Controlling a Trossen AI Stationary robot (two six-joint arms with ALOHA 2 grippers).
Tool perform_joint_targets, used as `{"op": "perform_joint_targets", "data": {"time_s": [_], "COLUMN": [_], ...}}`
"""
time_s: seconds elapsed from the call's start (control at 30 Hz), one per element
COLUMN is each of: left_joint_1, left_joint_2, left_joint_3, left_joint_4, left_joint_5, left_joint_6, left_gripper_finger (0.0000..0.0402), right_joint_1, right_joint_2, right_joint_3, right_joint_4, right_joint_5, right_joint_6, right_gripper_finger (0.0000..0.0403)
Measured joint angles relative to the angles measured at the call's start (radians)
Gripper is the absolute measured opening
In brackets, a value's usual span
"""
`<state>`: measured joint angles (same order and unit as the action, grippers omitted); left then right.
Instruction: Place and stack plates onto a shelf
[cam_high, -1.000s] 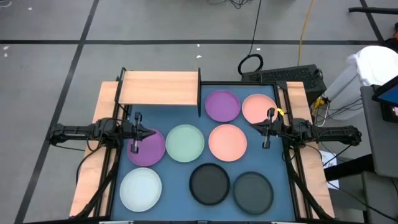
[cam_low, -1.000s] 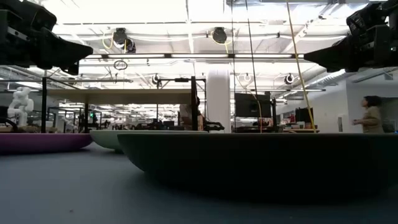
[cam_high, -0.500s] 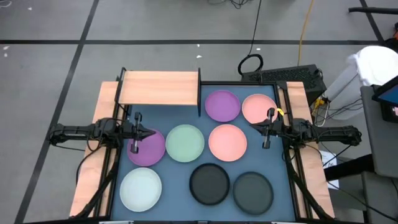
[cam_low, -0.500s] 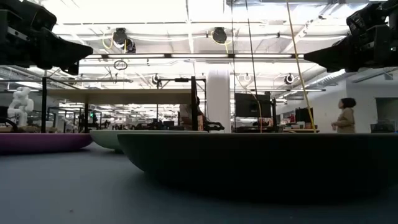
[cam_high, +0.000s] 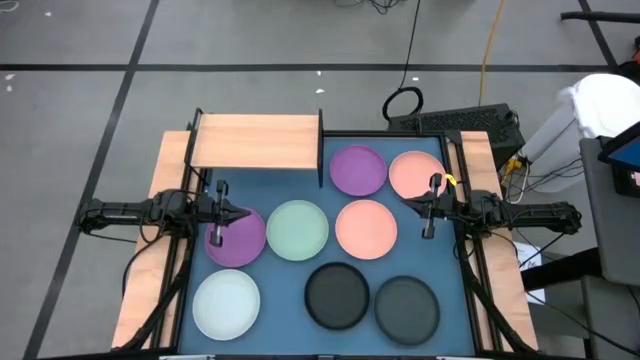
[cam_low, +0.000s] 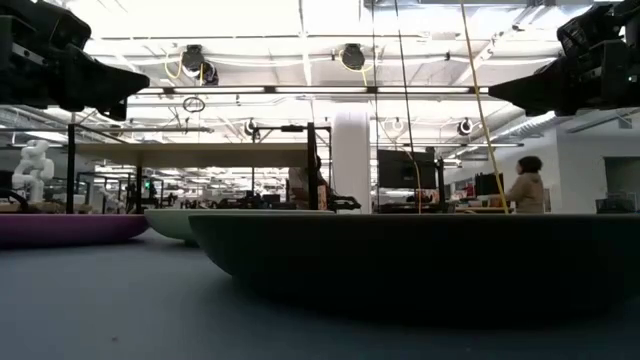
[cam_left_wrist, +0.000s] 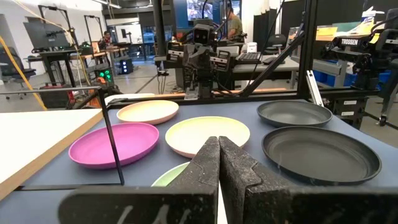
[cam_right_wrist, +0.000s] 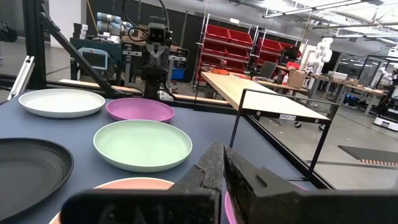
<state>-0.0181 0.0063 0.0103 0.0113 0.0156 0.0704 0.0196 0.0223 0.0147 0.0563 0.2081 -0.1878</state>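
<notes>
Across the blue tabletop (cam_high: 282, 272) eight plates are lying flat in front of the bare shelf (cam_high: 256, 141), while the left gripper (cam_high: 217, 215) is hovering over a purple plate (cam_high: 240, 240) and the right gripper (cam_high: 432, 204) over a pink plate (cam_high: 412, 173), both with jaws pressed together.

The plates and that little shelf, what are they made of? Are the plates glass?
Not glass, by the look. The plates, like the pale green plate and the black plate, are solid-coloured and dull, with only soft glints, so probably matte plastic or glazed ceramic; I can't tell which. The shelf has a pale board that looks like light wood, on thin black bars that look like metal.
</notes>
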Motion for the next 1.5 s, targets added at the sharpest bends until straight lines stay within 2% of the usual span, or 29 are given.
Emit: {"op": "perform_joint_targets", "data": {"time_s": [1.3, 1.5], "left_joint_1": [0.0, 0.0], "left_joint_2": [0.0, 0.0], "left_joint_3": [0.0, 0.0], "left_joint_4": [0.0, 0.0], "left_joint_5": [0.0, 0.0], "left_joint_6": [0.0, 0.0], "left_gripper_finger": [0.0001, 0.0001], "right_joint_1": [0.0, 0.0], "right_joint_2": [0.0, 0.0], "right_joint_3": [0.0, 0.012], "right_joint_4": [0.039, 0.105], "right_joint_5": [0.0, 0.001], "right_joint_6": [0.007, 0.026], "right_gripper_finger": [0.0, 0.0]}}
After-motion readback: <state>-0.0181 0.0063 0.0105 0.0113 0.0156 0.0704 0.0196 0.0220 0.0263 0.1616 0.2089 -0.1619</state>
